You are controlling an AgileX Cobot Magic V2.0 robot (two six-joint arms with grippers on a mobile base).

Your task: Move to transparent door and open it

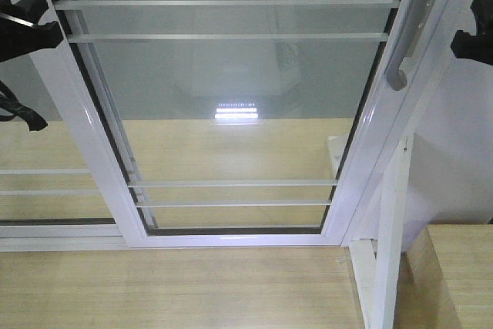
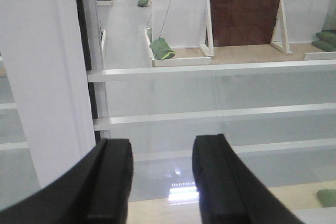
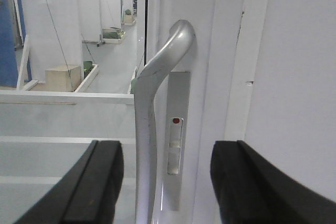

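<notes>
The transparent door [image 1: 231,90] fills the front view: clear glass with thin white bars in a white frame. Its curved grey handle [image 1: 402,48] runs down the right edge. In the right wrist view the handle [image 3: 152,108] stands close ahead, lined up between the two black fingers of my right gripper [image 3: 168,153]. That gripper is open and holds nothing; I cannot tell whether it touches the handle. My left gripper [image 2: 161,148] is open too. It faces the glass and white bars [image 2: 210,114], beside the door's left frame [image 2: 47,77].
A fixed white post with a brace [image 1: 389,252] stands at lower right, next to a wooden block [image 1: 462,275]. Wooden floor [image 1: 192,290] lies before the door track. Another glass panel [image 1: 46,167] overlaps on the left. Green bags [image 2: 161,50] lie beyond the glass.
</notes>
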